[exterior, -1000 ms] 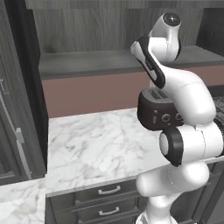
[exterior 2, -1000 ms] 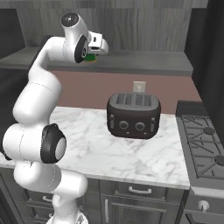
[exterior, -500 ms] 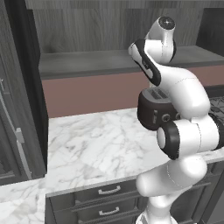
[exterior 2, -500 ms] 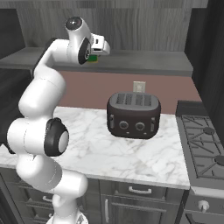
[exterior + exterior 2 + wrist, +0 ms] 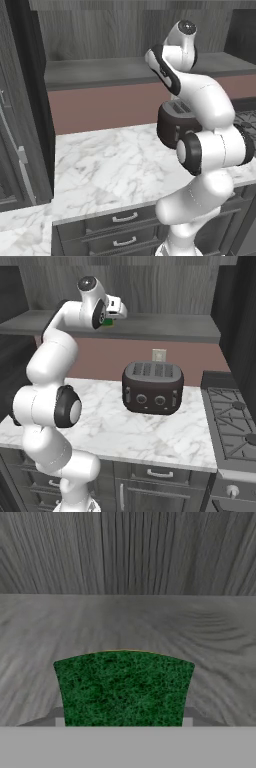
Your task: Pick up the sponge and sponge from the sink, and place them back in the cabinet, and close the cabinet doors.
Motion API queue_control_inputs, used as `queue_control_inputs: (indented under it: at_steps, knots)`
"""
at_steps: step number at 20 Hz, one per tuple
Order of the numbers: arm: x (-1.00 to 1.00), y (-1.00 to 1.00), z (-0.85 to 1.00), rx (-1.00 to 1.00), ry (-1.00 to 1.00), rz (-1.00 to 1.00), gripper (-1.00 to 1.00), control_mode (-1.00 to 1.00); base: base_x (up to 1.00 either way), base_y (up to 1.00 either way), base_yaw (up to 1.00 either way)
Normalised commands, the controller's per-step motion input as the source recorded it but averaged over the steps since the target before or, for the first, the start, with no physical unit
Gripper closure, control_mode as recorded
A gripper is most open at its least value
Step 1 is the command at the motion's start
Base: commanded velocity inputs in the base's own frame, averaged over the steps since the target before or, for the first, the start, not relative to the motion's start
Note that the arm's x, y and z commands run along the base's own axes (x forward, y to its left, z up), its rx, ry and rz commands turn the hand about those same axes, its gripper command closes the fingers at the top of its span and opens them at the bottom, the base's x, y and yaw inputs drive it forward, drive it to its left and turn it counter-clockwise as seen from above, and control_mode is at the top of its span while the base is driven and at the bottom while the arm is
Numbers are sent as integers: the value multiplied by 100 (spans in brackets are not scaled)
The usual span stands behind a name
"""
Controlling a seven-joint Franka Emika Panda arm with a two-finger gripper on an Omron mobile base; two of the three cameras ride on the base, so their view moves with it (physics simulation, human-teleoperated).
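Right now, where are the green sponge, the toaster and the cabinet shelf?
green sponge [image 5: 122,687]: hand view, middle of its green face.
toaster [image 5: 152,387]: right base view, front wall above the knobs.
cabinet shelf [image 5: 170,326]: right base view, bare top surface.

Ahead of the hand [image 5: 111,318] the cabinet [image 5: 125,552] shelf [image 5: 210,632] lies bare up to the back wall (wood-grain); the toaster [image 5: 152,387] stands well below.

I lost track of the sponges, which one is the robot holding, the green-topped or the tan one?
The green-topped sponge: its dark green face sits between the fingers over the cabinet shelf.
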Motion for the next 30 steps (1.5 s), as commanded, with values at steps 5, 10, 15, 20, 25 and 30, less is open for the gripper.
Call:
queue_control_inputs:
  at_steps: [5, 10, 15, 20, 25, 30]
  knots:
    - [20, 0, -13, 0, 0, 0, 100, -100, 0, 0, 0]
    - [25, 0, -14, 0, 0, 0, 100, -100, 0, 0, 0]
    - [13, 0, -3, 0, 0, 0, 100, -100, 0, 0, 0]
    - [8, 0, 0, 0, 0, 0, -100, -100, 0, 0, 0]
    - [2, 0, 0, 0, 0, 0, -100, -100, 0, 0, 0]
    - [0, 0, 0, 0, 0, 0, -100, -100, 0, 0, 0]
